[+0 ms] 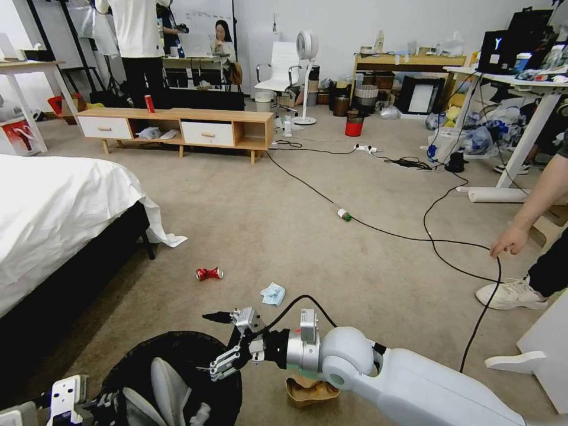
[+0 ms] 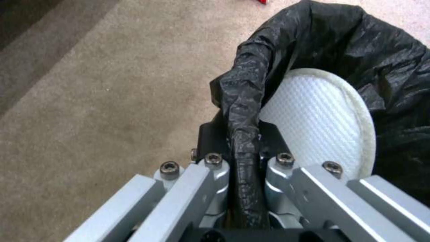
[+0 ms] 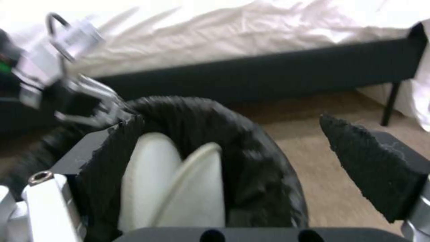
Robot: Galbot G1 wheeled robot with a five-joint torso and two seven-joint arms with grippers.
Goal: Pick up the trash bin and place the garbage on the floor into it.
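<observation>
— Beige carpet floor [image 1: 248, 225]: where's the round black lined trash bin [image 1: 177, 355]?
— Beside the bed, left gripper [image 2: 244, 148] clamped on its rim. Right gripper [image 1: 228, 343] gapes wide above it; crushed red can [image 1: 209, 273] lies near.

Counting the things we can see

We count one trash bin [image 1: 177, 349] with two white slippers [image 1: 168, 387] inside it, right under the open right pincer [image 1: 220, 346]. On the floor [image 1: 266, 225] we count four bits of garbage: one crushed red can [image 1: 209, 273] and one blue tissue [image 1: 273, 293] just ahead of that pincer, one brown paper bag [image 1: 307, 391] beside it under the arm, and one bottle [image 1: 344, 215] far ahead. We count two pincers: the left pincer [image 2: 244, 158] pinches the bin's rim.
</observation>
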